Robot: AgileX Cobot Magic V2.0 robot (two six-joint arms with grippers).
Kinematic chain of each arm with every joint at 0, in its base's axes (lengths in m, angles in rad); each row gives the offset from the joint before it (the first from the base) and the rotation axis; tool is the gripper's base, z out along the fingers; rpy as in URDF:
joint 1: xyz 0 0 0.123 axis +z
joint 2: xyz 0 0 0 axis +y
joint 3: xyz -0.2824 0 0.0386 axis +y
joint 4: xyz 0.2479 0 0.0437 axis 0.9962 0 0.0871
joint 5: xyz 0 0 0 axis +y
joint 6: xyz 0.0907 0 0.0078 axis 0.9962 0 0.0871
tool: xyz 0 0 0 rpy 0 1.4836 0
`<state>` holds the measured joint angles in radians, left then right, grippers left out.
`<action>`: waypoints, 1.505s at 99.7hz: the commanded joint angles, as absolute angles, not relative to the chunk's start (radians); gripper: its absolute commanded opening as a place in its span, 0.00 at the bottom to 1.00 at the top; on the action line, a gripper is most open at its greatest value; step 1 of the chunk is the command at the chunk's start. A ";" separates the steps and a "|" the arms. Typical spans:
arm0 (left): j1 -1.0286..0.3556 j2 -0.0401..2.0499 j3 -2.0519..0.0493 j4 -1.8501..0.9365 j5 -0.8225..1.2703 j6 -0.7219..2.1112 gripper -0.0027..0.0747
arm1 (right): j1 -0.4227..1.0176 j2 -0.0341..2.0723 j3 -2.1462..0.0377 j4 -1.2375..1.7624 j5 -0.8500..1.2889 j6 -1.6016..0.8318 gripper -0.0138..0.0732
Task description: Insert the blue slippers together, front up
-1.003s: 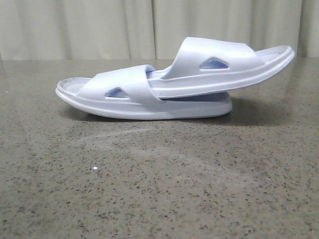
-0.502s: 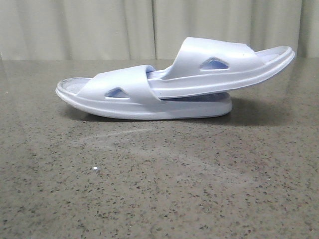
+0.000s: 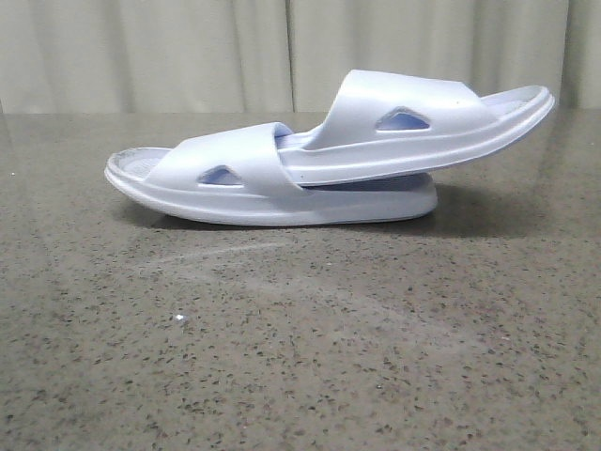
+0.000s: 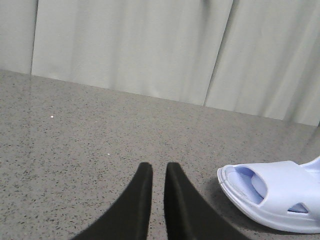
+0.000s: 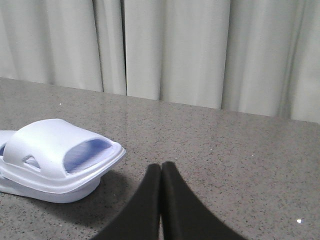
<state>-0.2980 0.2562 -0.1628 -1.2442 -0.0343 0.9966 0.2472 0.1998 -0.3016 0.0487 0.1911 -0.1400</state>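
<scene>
With the 2 blue slippers [image 3: 329,155] apparently nested on the tabletop [image 3: 300,348], both arms should retreat gently, left jaws slightly parted, right jaws closed, gripping nothing.

pale lavender-blue slippers [image 3: 319,160], grey speckled table [image 3: 300,357], off-white curtain [image 3: 188,52], black claws.
</scene>
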 commanded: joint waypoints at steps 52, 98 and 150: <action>-0.306 0.263 -0.190 -0.979 -0.022 0.928 0.06 | 0.239 0.208 -0.327 0.038 0.104 -0.149 0.04; -0.168 0.174 -0.125 -0.087 -0.049 0.201 0.06 | 0.239 0.208 -0.327 0.038 0.104 -0.149 0.04; -0.115 0.014 0.011 0.017 -0.034 0.115 0.06 | 0.239 0.208 -0.327 0.038 0.104 -0.149 0.04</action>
